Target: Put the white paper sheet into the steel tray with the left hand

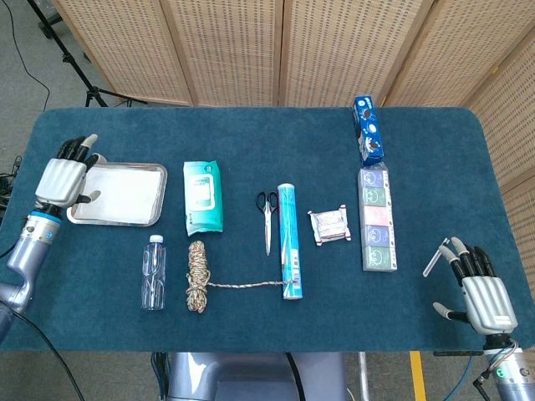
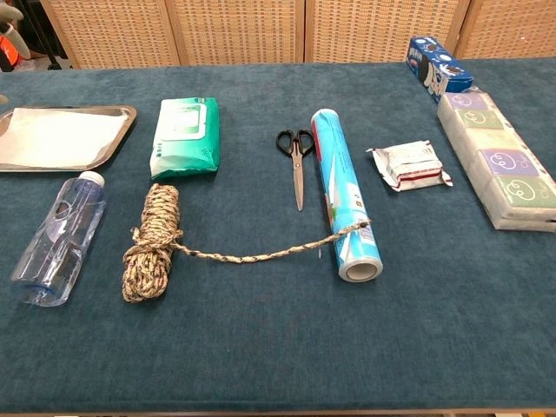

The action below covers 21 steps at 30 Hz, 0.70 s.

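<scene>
A green wet-wipes pack (image 1: 203,197) lay flat on the blue table cloth (image 1: 251,134). In front of it sat a coil of braided rope (image 1: 196,264), with one strand running across to a light-blue roll (image 1: 290,240) and lying loose over its near end. A clear plastic bottle (image 1: 153,271) lay on its side just beside the coil. Black-handled scissors (image 1: 267,218) lay closed, just beside the roll. A small white packet (image 1: 328,225) lay between the roll and a long multi-pack of tissues (image 1: 377,219). A blue box (image 1: 369,128) lay behind the tissues. Woven screens (image 1: 251,50) stood behind the table.
</scene>
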Each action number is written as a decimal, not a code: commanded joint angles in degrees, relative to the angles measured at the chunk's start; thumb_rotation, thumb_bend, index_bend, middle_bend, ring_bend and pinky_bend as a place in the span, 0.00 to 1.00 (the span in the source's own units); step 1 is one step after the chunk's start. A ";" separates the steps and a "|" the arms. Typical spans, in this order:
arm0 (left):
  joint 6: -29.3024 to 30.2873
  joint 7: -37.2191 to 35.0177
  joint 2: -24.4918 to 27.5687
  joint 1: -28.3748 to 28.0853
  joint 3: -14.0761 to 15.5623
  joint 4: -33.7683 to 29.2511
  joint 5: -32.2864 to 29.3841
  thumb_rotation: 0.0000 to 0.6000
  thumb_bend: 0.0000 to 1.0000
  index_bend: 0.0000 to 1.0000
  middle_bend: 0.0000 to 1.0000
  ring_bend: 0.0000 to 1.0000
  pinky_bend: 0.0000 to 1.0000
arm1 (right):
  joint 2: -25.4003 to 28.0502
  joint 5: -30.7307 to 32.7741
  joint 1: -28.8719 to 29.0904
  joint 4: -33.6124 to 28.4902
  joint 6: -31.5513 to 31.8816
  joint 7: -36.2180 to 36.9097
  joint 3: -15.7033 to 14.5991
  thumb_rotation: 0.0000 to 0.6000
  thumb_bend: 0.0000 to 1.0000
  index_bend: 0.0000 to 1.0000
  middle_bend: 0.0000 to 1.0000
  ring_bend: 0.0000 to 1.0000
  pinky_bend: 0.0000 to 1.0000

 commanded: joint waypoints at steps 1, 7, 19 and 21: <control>-1.31 -1.38 1.77 0.36 0.71 -4.71 0.60 1.00 0.26 0.39 0.13 0.05 0.12 | 0.04 0.00 -0.01 -0.02 -0.01 0.01 -0.01 1.00 0.00 0.11 0.00 0.00 0.00; -2.30 3.27 5.42 1.14 -0.98 -14.44 -1.99 1.00 0.30 0.40 0.13 0.05 0.12 | 0.13 -0.13 -0.07 -0.10 0.12 0.10 -0.03 1.00 0.00 0.11 0.00 0.00 0.00; -11.88 23.10 16.77 3.44 -7.75 -43.89 -22.30 1.00 0.34 0.42 0.14 0.07 0.14 | 0.37 -0.97 -0.28 -0.46 0.74 0.32 -0.28 1.00 0.00 0.11 0.00 0.00 0.00; -12.41 26.40 17.70 3.33 -8.23 -46.29 -25.61 0.99 0.35 0.42 0.14 0.07 0.14 | 0.40 -1.07 -0.30 -0.47 0.83 0.42 -0.30 1.00 0.00 0.11 0.00 0.00 0.00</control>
